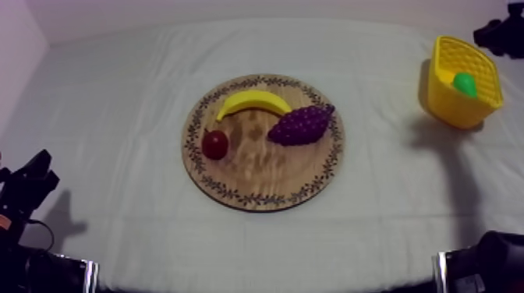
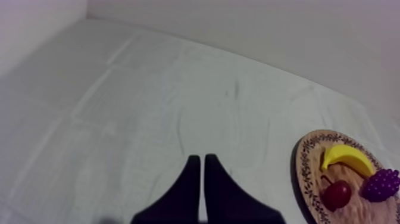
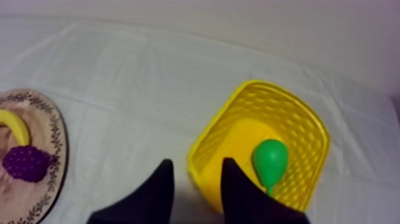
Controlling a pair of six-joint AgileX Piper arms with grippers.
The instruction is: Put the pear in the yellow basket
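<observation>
**Pear lies inside the yellow basket; nothing of it is left on the board**

The pear rests on the basket's floor against the mesh wall, well apart from the wooden board. Seen from the right wrist, the pear lies just beyond the right gripper. It is offset toward the basket's right side, its long axis running roughly along the fingers' line and its narrow stem end pointing back toward them. That gripper's fingers stand apart with nothing between them, poised over the near corner of the basket. The right arm is plainly the nearer one.

The left gripper hangs over bare cloth at the left side of the table, its fingers pressed together in a narrow wedge and holding nothing.

The basket holds the pear and nothing else that I can see. The board carries a banana along its far edge, with a bunch of grapes touching its tip, and a small red fruit apart from both.

In my judgement the placing is done, and the right arm's only remaining move is to draw back to rest.
</observation>
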